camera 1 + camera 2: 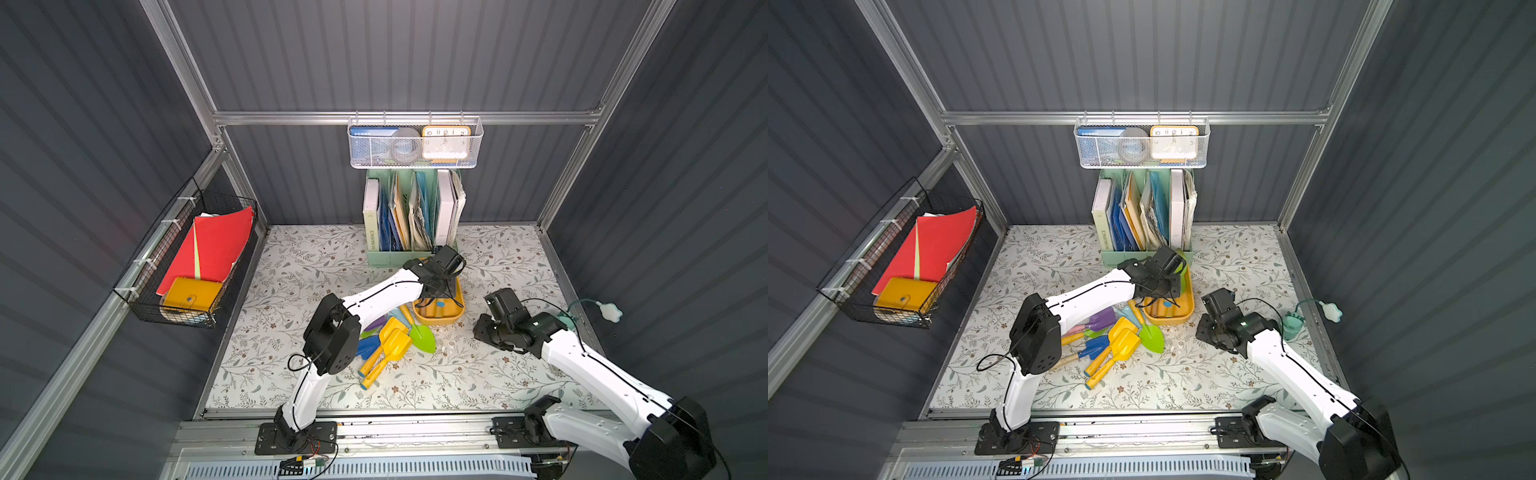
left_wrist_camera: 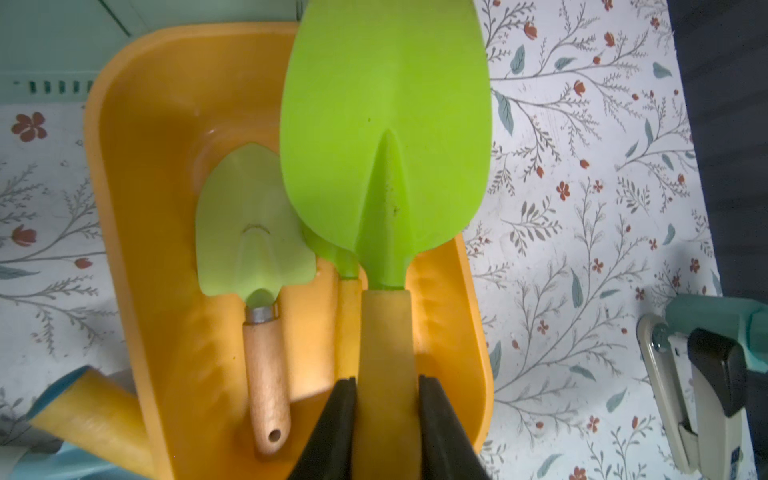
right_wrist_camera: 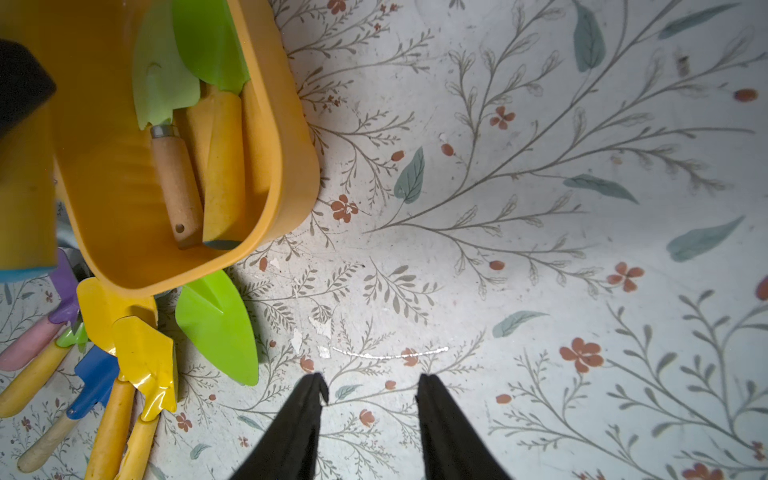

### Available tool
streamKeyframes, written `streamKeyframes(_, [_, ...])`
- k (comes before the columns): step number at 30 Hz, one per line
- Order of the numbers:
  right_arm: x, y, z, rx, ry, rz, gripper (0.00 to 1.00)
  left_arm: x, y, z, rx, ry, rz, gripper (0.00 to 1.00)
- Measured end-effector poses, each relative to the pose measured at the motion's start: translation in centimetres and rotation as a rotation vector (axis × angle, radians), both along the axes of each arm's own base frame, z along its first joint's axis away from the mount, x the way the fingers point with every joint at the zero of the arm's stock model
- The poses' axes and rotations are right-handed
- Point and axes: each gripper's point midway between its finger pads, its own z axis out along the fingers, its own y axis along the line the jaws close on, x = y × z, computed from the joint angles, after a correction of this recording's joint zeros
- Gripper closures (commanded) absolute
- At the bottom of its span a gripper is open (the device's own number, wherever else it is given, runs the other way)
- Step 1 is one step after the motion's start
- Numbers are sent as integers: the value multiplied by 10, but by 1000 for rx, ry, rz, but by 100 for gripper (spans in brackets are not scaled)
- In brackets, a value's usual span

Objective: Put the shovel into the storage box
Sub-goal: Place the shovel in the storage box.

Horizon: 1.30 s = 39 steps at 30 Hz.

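Left tool (image 2: 386, 380) tight on shovel (image 2: 386, 124) over storage box (image 2: 104, 208) rim — right tool (image 3: 370, 386) spread, apart

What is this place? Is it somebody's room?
Probably a pretend desk corner built for robot practice, not a real room: a file rack, a clock in a wire basket, and toy shovels on a flowered table.
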Motion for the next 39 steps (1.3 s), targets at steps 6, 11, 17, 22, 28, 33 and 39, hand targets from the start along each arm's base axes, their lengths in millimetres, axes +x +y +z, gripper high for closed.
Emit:
streamKeyframes(6, [2,-2,1,-4,-5,-10,57,10,-8,-24,-18,19,48,95])
streamKeyframes(11, [4,-5,2,-9,-9,-19,57,13,-12,-43,-31,44,86,94])
streamKeyframes(17, [5,-9,2,-11,-9,-28,57,16,-16,-50,-58,54,120,94])
streamKeyframes(22, [6,-10,2,-11,-9,-35,57,16,-19,-60,-70,72,142,94])
streamKeyframes(28, [7,-10,4,-11,-15,-35,57,17,-22,-67,-88,86,163,93])
streamKeyframes(33, [7,-11,4,-11,-15,-37,57,17,-26,-67,-110,95,170,85])
streamKeyframes(39, [8,-12,4,-12,-15,-37,57,17,-27,-72,-110,96,169,72])
